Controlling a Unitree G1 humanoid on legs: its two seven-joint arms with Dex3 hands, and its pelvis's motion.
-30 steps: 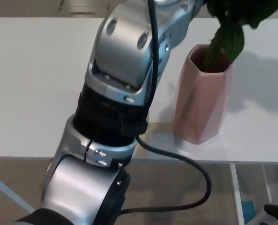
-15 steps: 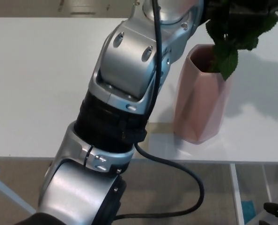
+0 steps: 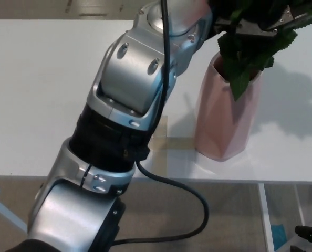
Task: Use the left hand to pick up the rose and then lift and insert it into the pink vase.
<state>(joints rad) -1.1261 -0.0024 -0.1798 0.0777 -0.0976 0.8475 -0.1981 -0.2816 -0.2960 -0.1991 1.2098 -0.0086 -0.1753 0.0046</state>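
a: what's around here?
b: a white table (image 3: 40, 94), its near edge running across the lower part of the view.
a: and under it?
b: tan floor (image 3: 240, 220) and a pale table leg (image 3: 267, 218).

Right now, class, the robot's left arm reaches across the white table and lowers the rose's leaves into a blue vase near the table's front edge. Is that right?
Not quite. The vase is pink, not blue, as the head view shows. The rest holds: the left arm reaches across the white table, and the rose's leaves hang at the vase's mouth, near the table's front edge.
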